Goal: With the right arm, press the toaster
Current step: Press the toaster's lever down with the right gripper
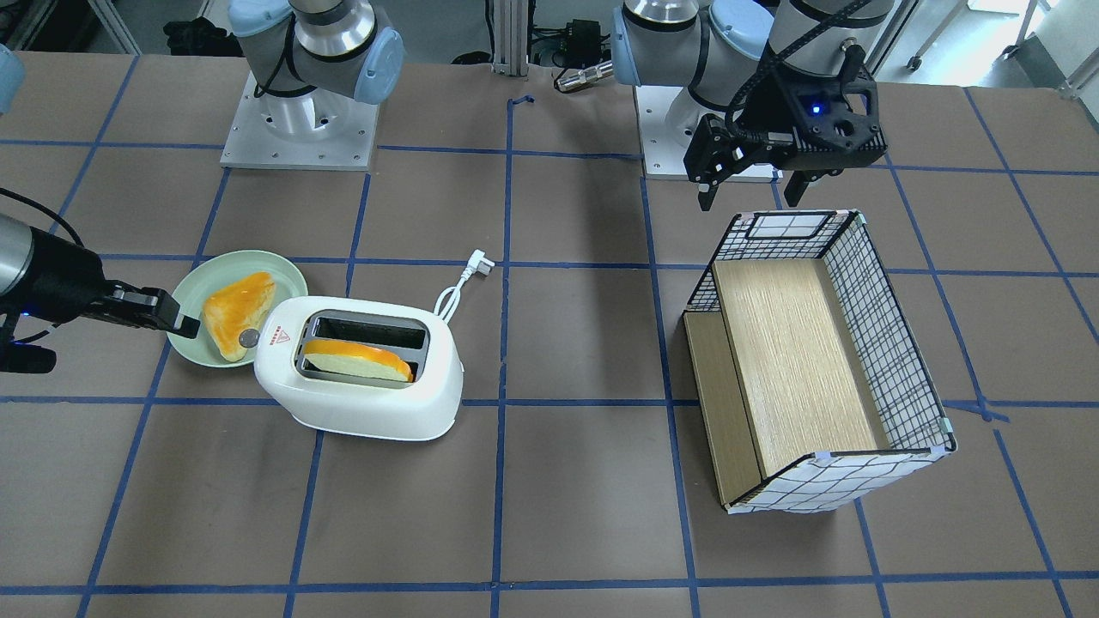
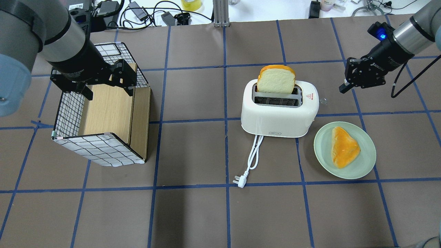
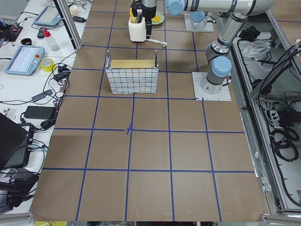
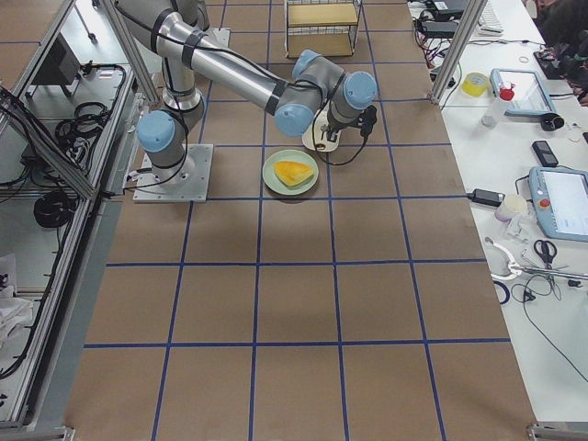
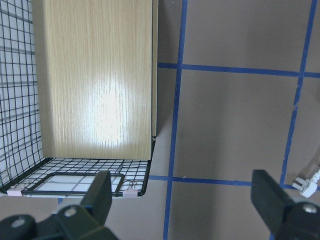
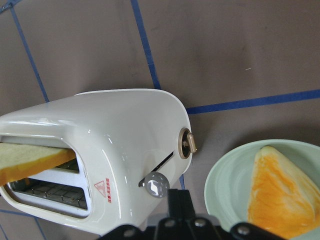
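Covering the surface is a brown sheet, divided into squares by blue tape lines. Along the side away from the robot a bench is seen, strewn with cables, tablets and a yellow tape roll. Aluminium posts are set at the edges.

The toaster is placed a little ahead of the right pincer, lower than its tips, with its knob end turned toward them; the two are apart. It is white, rounded and glossy, with two slots, and a slice of bread is stood upright in one of them. On the end facing the pincer are shown a grey round knob at the top of a slit, a gold-coloured dial and a red triangle mark. A white cord is trailed from its side to a plug. Near the right pincer's tips a pale green plate is set, with an orange-topped slice laid on it.

The right pincer's fingers are drawn together, and nothing is held. The left pincer is spread wide, empty, above one end of a wire basket lined with wood.
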